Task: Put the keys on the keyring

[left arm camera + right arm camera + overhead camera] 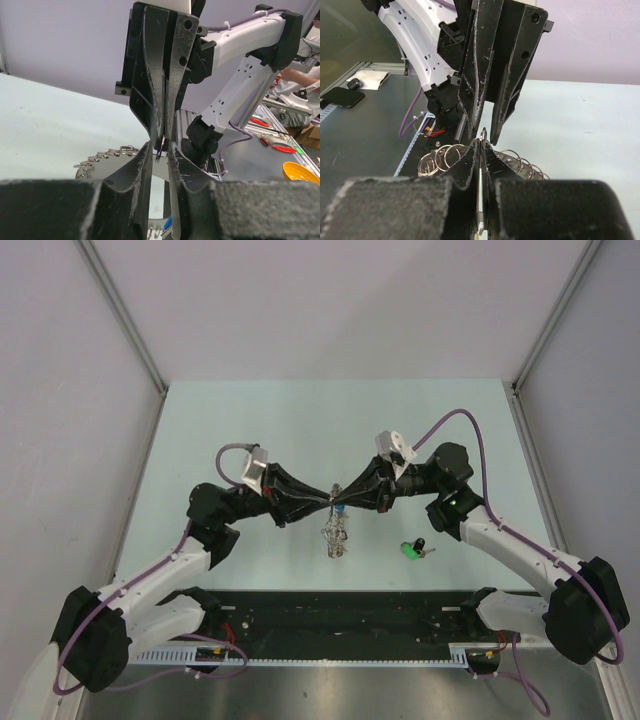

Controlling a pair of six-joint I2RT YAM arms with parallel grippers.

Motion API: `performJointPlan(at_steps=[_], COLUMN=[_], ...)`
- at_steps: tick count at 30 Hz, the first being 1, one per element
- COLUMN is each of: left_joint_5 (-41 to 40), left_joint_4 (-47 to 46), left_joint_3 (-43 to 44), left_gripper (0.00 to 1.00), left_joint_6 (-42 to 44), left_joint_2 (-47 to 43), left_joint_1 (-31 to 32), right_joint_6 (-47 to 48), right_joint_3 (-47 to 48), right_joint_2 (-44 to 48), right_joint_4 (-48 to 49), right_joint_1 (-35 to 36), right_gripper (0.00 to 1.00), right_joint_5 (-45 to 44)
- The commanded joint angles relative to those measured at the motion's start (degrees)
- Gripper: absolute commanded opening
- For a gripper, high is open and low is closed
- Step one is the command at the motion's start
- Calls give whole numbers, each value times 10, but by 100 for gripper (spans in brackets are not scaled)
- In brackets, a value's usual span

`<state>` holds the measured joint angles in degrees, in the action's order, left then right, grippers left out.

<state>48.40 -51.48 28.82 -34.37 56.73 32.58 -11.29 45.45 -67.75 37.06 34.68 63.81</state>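
Both grippers meet tip to tip above the middle of the table. My right gripper (343,504) (482,145) is shut on the edge of the keyring (336,536) (520,161), a grey metal disc fringed with wire loops that hangs below the tips. My left gripper (329,502) (160,146) faces it with its jaws a narrow gap apart, one on each side of a small wire loop (483,132) sticking up from the right jaws. A blue key head (175,220) shows low in that gap. A green-headed key (408,551) lies on the table to the right.
A small dark key (421,544) lies against the green one. The black rail (330,615) carrying the arm bases runs along the near edge. Pale walls enclose the light table (330,425) on the left, right and back.
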Motion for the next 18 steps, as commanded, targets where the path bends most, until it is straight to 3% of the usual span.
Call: performJointPlan(at_steps=[1,18], left_joint_5=[-1,-30], left_joint_4=[-36,7], left_joint_3=[4,-17], left_gripper=[20,23], left_joint_6=[-8,28], left_joint_2=[-5,-14], left_joint_1=[6,8], right_joint_6=[11,19], right_joint_3=[10,10], right_joint_2=[17,27], right_joint_4=[21,8], right_joint_1=[6,4], right_gripper=[0,0], right_joint_5=[-9,-15])
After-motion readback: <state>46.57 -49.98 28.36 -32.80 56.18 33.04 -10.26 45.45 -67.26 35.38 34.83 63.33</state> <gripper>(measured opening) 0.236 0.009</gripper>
